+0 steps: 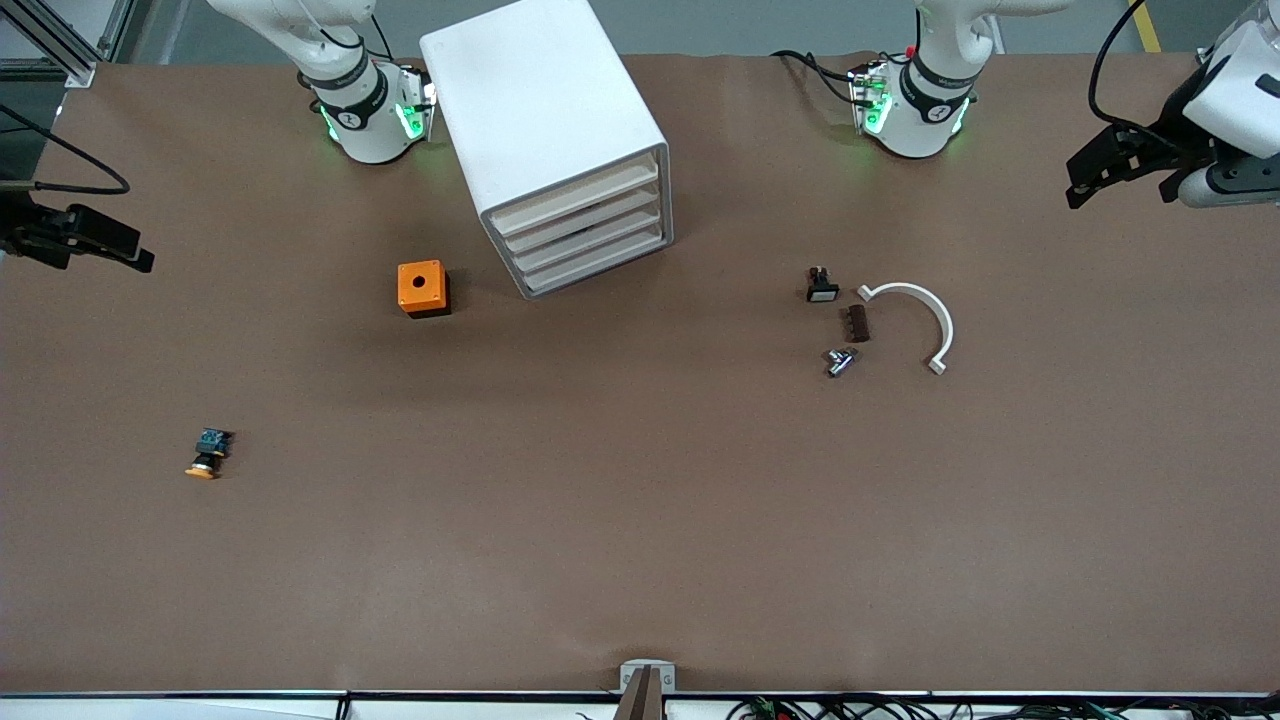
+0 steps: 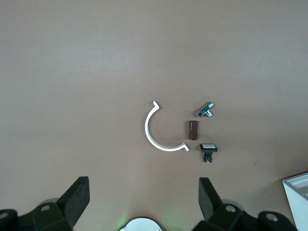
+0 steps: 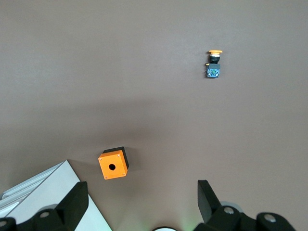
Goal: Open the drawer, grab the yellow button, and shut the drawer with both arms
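The white cabinet [image 1: 560,130] stands between the arm bases. Its topmost drawer [image 1: 572,198] is shut, like the three below. The button [image 1: 207,453] lies on its side on the table toward the right arm's end, nearer to the front camera than the orange cube; it also shows in the right wrist view [image 3: 213,63]. My right gripper [image 1: 90,240] hangs open and empty over the right arm's end of the table [image 3: 143,195]. My left gripper [image 1: 1110,165] hangs open and empty over the left arm's end [image 2: 144,192].
An orange cube with a hole [image 1: 423,288] sits beside the cabinet [image 3: 113,164]. Toward the left arm's end lie a small black part with a white face [image 1: 822,286], a brown block [image 1: 857,323], a metal fitting [image 1: 839,360] and a white curved bracket [image 1: 925,320].
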